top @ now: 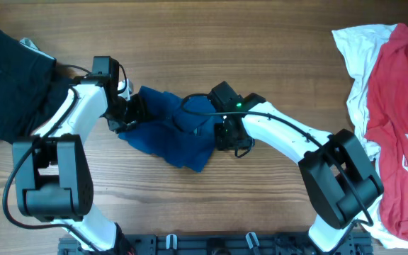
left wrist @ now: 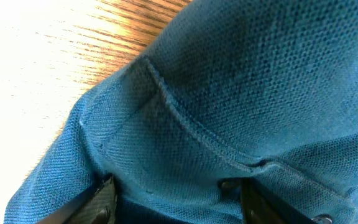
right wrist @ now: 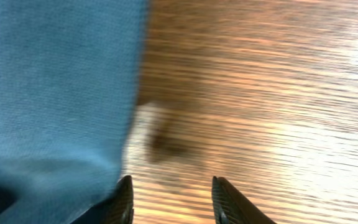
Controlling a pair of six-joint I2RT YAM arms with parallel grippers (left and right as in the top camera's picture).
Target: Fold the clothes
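Overhead: dark blue shirt [top: 167, 133] crumpled mid-table, left gripper [top: 125, 113] at its left end, right gripper [top: 227, 136] at its right edge. Left wrist view: fingers apart, cloth bunched between, can't tell if gripped. Right wrist view: jaws narrowly apart over bare wooden table [right wrist: 260, 93], holding nothing.

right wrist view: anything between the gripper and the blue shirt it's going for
Nothing visible. The dark blue cloth shirt has its edge right beside one finger of the right gripper, and only bare wooden table shows between the open jaws.
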